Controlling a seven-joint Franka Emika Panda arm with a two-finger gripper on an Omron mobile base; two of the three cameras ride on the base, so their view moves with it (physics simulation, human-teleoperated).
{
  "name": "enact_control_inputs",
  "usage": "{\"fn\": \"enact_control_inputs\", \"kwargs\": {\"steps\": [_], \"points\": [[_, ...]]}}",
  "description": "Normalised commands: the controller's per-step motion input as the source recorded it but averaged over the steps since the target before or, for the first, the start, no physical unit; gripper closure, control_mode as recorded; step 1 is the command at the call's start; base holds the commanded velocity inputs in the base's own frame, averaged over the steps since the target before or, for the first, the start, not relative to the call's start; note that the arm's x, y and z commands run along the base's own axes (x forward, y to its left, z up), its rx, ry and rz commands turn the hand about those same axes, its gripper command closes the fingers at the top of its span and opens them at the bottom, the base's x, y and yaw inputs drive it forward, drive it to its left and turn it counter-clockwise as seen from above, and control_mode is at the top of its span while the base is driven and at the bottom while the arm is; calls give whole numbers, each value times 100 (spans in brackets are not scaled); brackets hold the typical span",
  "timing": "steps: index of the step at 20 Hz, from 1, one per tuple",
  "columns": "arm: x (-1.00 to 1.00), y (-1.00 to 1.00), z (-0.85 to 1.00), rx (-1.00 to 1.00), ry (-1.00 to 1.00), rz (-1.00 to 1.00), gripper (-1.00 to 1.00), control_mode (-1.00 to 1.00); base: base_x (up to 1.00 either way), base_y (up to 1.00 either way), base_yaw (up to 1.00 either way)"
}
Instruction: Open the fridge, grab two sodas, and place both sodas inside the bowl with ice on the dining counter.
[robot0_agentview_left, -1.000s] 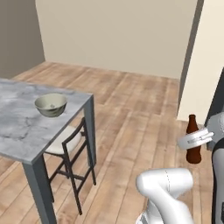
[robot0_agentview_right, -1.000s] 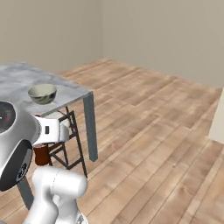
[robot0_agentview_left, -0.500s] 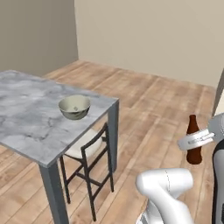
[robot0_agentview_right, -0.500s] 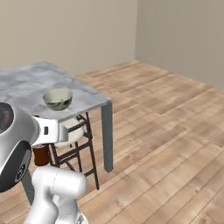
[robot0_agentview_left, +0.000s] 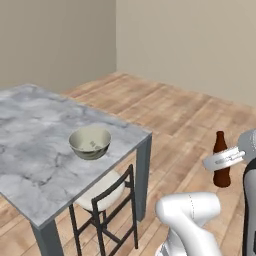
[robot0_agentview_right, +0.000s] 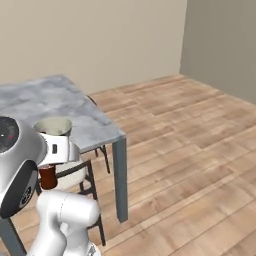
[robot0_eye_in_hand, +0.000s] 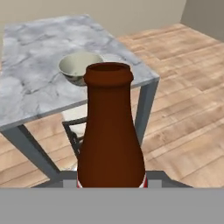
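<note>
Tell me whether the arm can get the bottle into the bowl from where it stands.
Probably not yet: the end effector holds the brown bottle beside the base, apart from the bowl on the dining counter.

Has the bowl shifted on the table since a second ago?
No. The bowl sits at the same spot near the table edge above the chair; the whole picture shifted because the base drove.

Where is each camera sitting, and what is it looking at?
Left base view: behind the arm on its left, facing the table, bowl and chair; arm lower right holds the bottle.
Right base view: behind on its right, facing the same table; arm lower left.
Hand view: on the hand, looking past the bottle at the bowl.
All three share the bowl, table and bottle.
</note>
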Motion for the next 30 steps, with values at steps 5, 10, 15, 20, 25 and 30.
{"fn": "enact_control_inputs", "kwargs": {"steps": [5, 10, 15, 20, 25, 30], "points": [[0, 0, 0, 0, 0, 0, 100, 100, 36, -2, 39], [0, 0, 0, 0, 0, 0, 100, 100, 4, 0, 42], [0, 0, 0, 0, 0, 0, 100, 100, 18, -5, 41], [0, 0, 0, 0, 0, 0, 100, 100, 55, -17, 39], [0, 0, 0, 0, 0, 0, 100, 100, 56, -19, 39], [0, 0, 0, 0, 0, 0, 100, 100, 45, -37, 33]]}}
